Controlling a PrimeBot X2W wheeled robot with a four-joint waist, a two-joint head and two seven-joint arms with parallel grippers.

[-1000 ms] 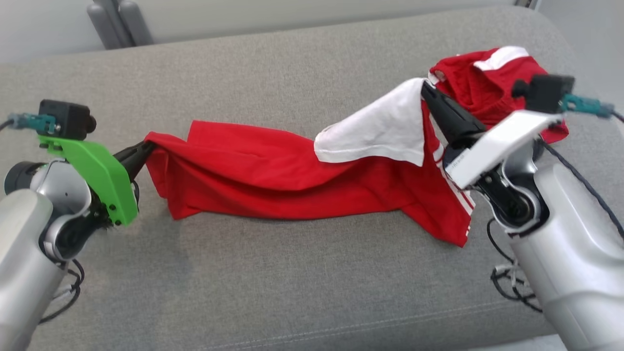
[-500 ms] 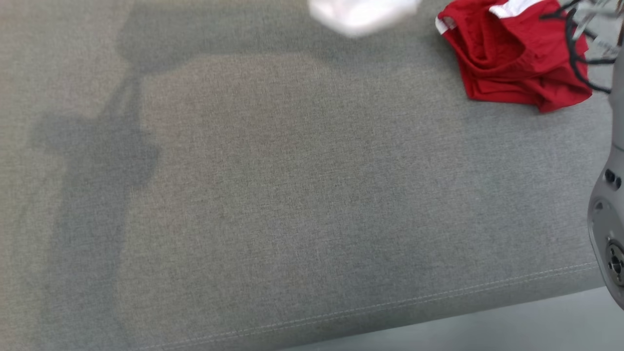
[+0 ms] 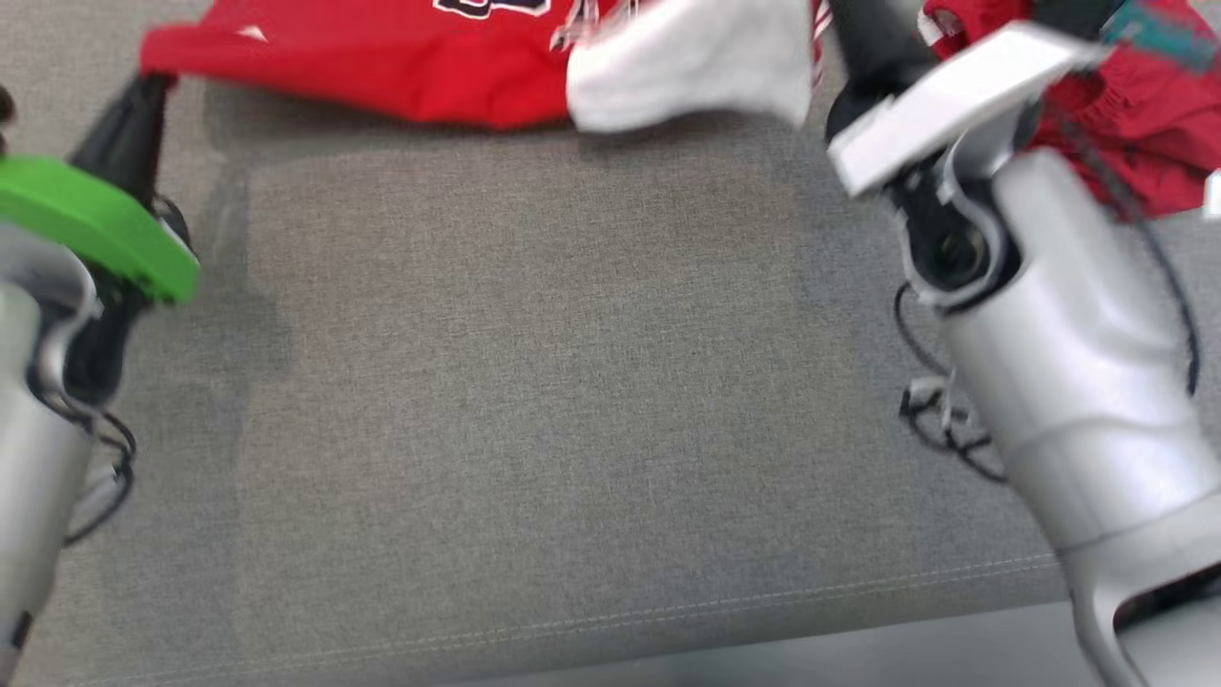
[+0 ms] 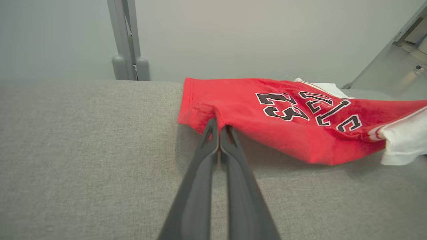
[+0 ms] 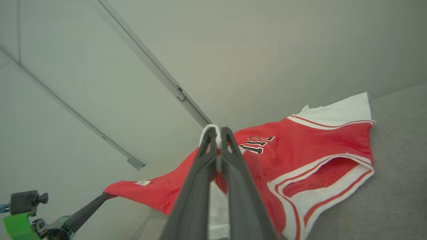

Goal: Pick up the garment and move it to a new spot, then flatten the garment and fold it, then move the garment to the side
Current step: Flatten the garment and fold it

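**A:** Fingers first! The left gripper (image 4: 218, 126) has its two dark fingers pressed tight together, pinching the hem corner of the red jersey (image 4: 267, 113) at the centre of the left wrist view.

**B:** And the right gripper (image 5: 217, 133) is clamped too, mid-frame in the right wrist view. A fold of white fabric pokes out over its tips.

**A:** So the jersey is strung between them. In the head view it runs along the top edge from upper left to upper right, with a white panel (image 3: 687, 67) hanging near the right end.

**B:** A black 23 and lettering face up. Below it lies the grey cushion (image 3: 534, 382), but I can't tell whether the cloth touches it.

**A:** Further out, there's a green bracket (image 3: 95, 224) at the left edge and a white bracket (image 3: 944, 95) at upper right. The silver forearm (image 3: 1078, 401) runs down the right side.

**B:** There's more red cloth (image 3: 1145, 143) bunched at far upper right. It's a separate garment.
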